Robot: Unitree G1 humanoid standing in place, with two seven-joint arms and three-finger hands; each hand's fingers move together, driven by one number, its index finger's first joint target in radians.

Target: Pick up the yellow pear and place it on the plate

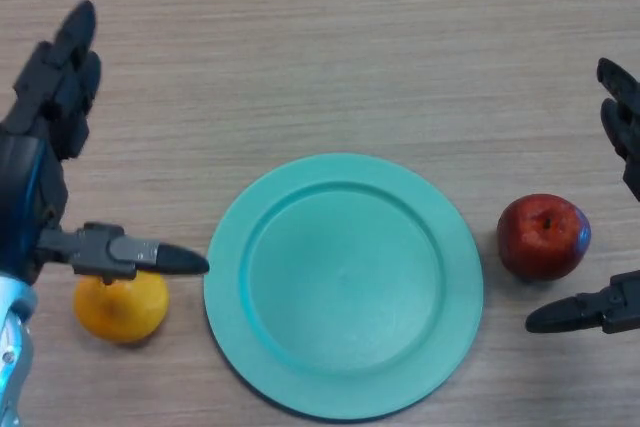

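A yellow-orange pear (122,309) lies on the wooden table at the lower left, just left of the plate. A round teal plate (343,284) sits in the middle with nothing on it. My left hand (45,137) hovers at the left edge, fingers straight and spread; its thumb (140,253) reaches right just over the top of the pear. It holds nothing. My right hand (622,147) is at the right edge, open, its thumb (580,313) low beside the apple.
A red apple (543,237) stands right of the plate, between my right hand's fingers and thumb but not touched. The wooden table (330,47) stretches bare behind the plate.
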